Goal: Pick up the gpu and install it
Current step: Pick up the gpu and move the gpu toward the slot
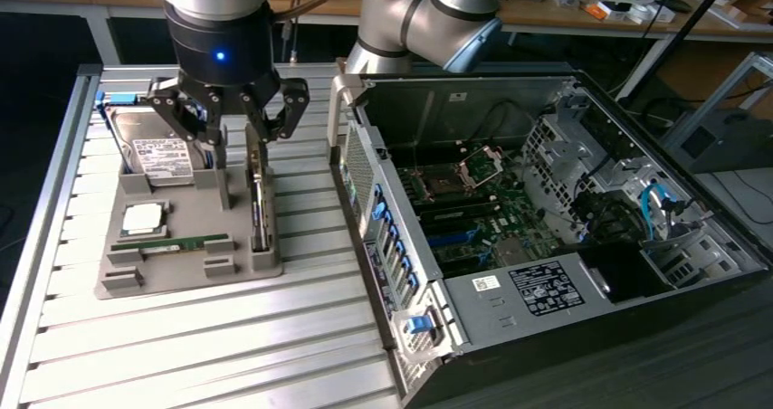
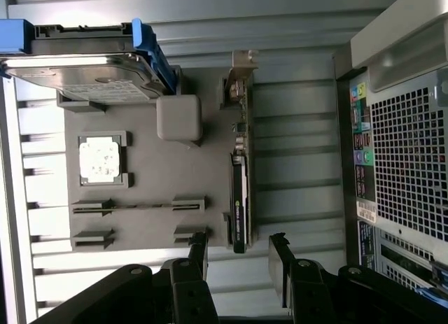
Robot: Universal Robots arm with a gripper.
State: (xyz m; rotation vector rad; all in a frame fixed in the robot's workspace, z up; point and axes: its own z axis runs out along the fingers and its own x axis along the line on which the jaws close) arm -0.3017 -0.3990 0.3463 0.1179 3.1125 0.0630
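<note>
Your gripper [image 1: 238, 130] hung right over the grey tray [image 1: 181, 266], and its fingers were wide apart with nothing in them. The gpu [image 1: 259, 192] stood on its thin edge in a slot on the side of the tray next to the open computer case [image 1: 483, 328]. It was not picked up yet.

In the wrist view, the gripper [image 2: 238, 241] had one finger on each side of the gpu [image 2: 239, 194], close to one end of the card. That looked like a good line-up, but the grip would have been more even near the middle of the card, so I think you should have slid along it a bit.

The card was thin like a blade, so I think the best way was to go straight down, slow, and squeeze its flat sides gently. A crooked grip could have tipped it in the slot.

The hard drive [image 1: 163, 151] sat close by at the back of the tray, so you needed to keep the fingers away from it.
</note>
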